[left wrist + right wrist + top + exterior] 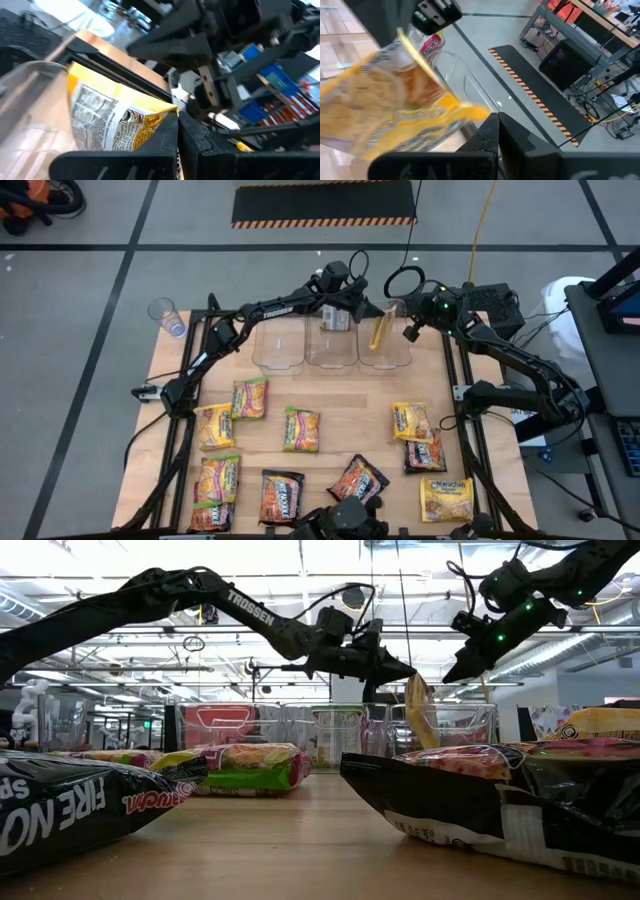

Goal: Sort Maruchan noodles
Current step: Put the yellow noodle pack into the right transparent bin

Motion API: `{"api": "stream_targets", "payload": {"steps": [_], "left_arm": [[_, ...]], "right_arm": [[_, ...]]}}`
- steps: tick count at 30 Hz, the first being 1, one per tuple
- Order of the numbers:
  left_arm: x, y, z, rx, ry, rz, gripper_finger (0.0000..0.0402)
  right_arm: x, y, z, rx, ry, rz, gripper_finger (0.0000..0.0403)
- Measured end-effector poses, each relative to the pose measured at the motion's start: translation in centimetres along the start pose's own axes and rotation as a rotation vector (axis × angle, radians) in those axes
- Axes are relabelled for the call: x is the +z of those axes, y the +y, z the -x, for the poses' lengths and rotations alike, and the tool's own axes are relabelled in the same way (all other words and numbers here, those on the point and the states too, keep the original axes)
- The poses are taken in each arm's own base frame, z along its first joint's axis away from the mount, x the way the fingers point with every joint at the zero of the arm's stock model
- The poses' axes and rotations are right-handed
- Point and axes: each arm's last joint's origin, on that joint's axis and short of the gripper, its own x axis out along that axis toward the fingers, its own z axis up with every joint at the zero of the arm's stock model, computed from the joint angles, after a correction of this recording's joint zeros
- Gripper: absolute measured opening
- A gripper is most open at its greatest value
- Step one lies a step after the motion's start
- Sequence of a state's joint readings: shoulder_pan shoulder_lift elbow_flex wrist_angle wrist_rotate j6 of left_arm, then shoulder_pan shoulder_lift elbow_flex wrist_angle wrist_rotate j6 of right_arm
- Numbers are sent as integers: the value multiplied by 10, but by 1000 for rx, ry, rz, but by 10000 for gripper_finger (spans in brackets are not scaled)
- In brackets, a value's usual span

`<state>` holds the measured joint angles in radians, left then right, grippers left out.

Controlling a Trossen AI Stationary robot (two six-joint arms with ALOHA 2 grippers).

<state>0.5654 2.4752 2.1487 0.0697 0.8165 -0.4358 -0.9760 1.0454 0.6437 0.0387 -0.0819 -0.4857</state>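
Both wrist cams show yellow packet's face; high cam doesn't.

My left gripper hides part of the yellow packet it pinches; in my left wrist view the packet's lower edge runs behind my fingers. In the right wrist view that packet is blurred, its print unreadable. From above, what sits in the middle bin is masked by my left arm, perhaps a packet. The low view cuts off the black packet at the left edge and another at the right. The bottom-left packet is cropped from above.
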Motion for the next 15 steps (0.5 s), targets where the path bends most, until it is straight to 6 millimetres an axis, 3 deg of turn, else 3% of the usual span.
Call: {"api": "stream_targets", "payload": {"steps": [7,15], "left_arm": [[-3,-6,-5,-77,37,-15,1],[-4,-8,-6,-95,46,-10,1]], "right_arm": [[-2,1,0,13,25,-15,5],[-7,6,0,104,45,-17,47]]}}
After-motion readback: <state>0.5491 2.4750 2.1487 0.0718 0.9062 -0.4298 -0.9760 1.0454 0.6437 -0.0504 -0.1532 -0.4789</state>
